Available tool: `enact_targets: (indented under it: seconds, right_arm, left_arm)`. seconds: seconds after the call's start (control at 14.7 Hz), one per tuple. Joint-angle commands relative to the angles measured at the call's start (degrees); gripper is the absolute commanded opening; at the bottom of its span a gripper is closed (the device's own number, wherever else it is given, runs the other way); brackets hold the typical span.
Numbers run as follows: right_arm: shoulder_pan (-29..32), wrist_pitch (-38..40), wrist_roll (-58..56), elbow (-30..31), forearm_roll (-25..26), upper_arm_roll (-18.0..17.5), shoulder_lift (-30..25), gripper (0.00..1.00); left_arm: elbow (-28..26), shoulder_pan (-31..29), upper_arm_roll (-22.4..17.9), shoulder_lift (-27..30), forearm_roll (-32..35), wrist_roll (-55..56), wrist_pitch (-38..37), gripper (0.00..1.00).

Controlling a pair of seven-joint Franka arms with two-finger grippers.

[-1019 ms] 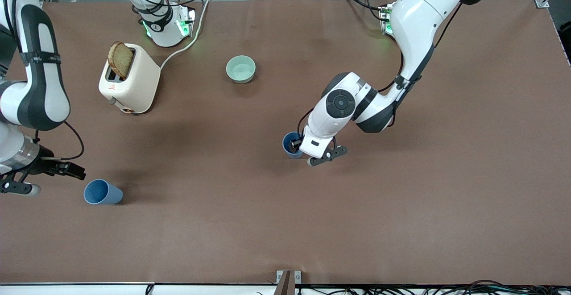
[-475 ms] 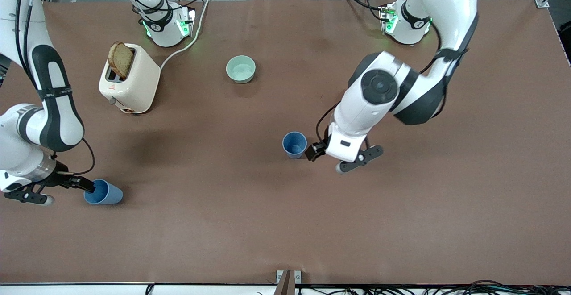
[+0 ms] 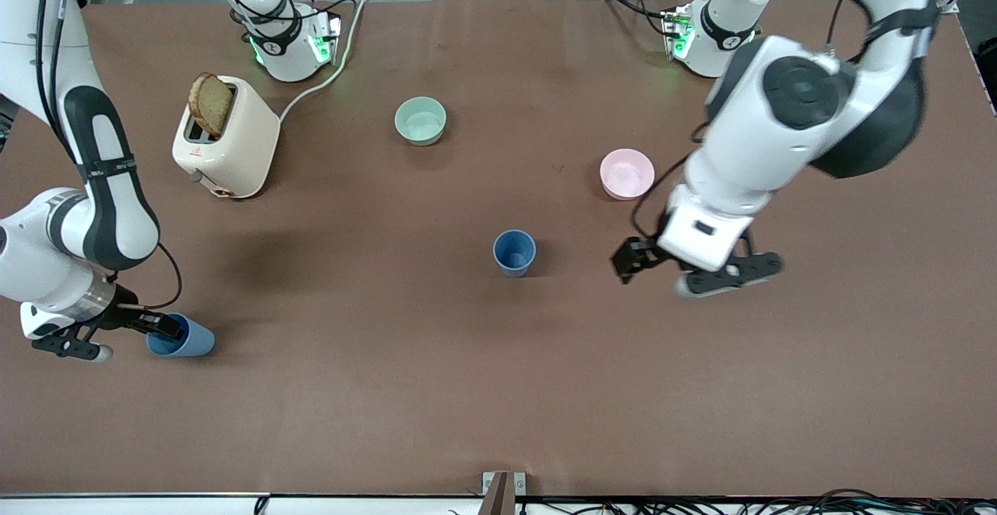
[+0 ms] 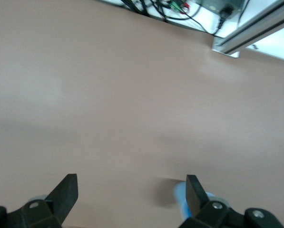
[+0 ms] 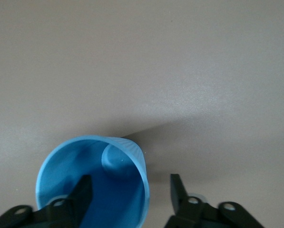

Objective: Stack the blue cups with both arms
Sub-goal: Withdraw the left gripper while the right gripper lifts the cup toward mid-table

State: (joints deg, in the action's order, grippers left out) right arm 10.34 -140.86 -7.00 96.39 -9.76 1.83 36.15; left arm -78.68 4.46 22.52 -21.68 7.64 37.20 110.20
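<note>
blue cup [image 3: 181, 337] upright, mouth facing right gripper [image 3: 117, 334], straddling rim | second cup [image 3: 514, 252] upright | left gripper [image 3: 689, 266] open

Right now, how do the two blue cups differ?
The blue cup at mid-table stands upright, mouth up; the blue cup at the right arm's end stands upright too.
The mid-table cup stands free, the open left gripper off beside it; the right gripper straddles the other cup's rim, one finger inside.
Both are plain, tapered, handleless.
</note>
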Motion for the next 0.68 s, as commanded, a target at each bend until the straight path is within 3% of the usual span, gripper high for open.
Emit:
enact_targets:
  seconds: [0.0,0.14,0.27,0.41,0.61]
  right_arm:
    - [0.47,-0.38,-0.74,-0.41,-0.88,-0.43,0.41,0.58]
    - [0.82,-0.30,-0.74,-0.85,-0.88,-0.43,0.32,0.40]
    - [0.91,-0.30,-0.30,-1.12,-1.05,-0.43,0.32,0.07]
    - [0.82,0.05,0.05,-1.29,-3.15,-0.43,0.24,0.01]
    - [0.12,1.19,-0.03,-1.03,-3.43,-0.34,-0.81,0.01]
  left_arm:
    - [-0.51,-5.06,0.33,5.14,0.27,-11.59,-6.20,1.00]
    - [-0.60,-8.40,0.51,8.05,-0.26,-17.75,-9.63,1.00]
    - [-0.68,-10.78,0.51,11.82,-1.48,-18.83,-12.53,1.00]
    - [-1.12,-11.75,-0.28,14.29,-1.75,-21.36,-16.23,1.00]
    - [-8.21,-8.52,-8.86,21.66,-5.86,-27.60,-17.30,1.00]
